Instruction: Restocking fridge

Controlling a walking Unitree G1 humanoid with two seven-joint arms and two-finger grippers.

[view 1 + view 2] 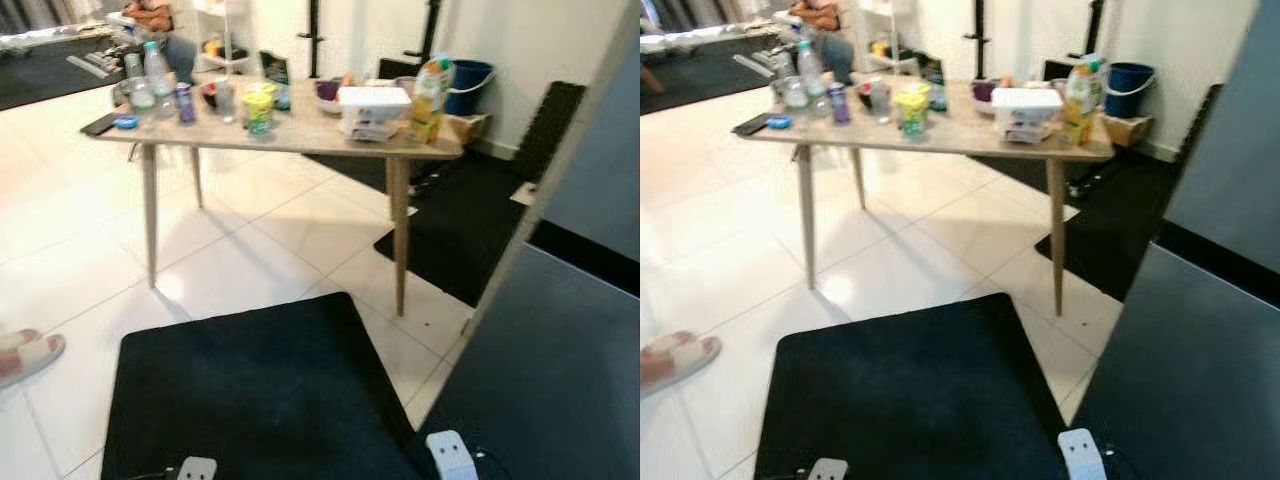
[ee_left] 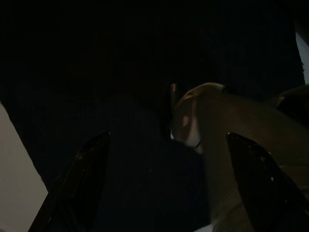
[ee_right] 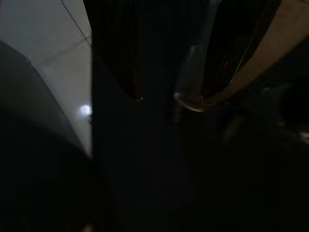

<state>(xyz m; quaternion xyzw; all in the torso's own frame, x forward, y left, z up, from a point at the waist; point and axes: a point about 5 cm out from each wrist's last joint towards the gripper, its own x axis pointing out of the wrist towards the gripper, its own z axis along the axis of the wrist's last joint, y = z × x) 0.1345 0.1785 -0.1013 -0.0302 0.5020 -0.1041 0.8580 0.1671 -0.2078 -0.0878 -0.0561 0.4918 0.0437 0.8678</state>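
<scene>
A wooden table (image 1: 300,135) stands ahead of me with the groceries on it: a juice carton (image 1: 430,100), a white lidded container (image 1: 373,110), a yellow-green cup (image 1: 258,108), a purple can (image 1: 186,103), water bottles (image 1: 152,72) and a bowl (image 1: 327,92). The grey fridge (image 1: 585,310) rises close on my right. Both arms hang low over the black mat (image 1: 260,390). In the dark left wrist view, my left gripper (image 2: 169,183) is open with nothing between its fingers. My right gripper (image 3: 169,96) also hangs open over the mat, beside white tiles.
A person's sandalled foot (image 1: 25,355) rests on the white tiles at my left. Another person sits behind the table (image 1: 160,25). A blue bucket (image 1: 470,85) and a second dark mat (image 1: 470,230) lie at the back right. A phone (image 1: 100,124) sits on the table's left end.
</scene>
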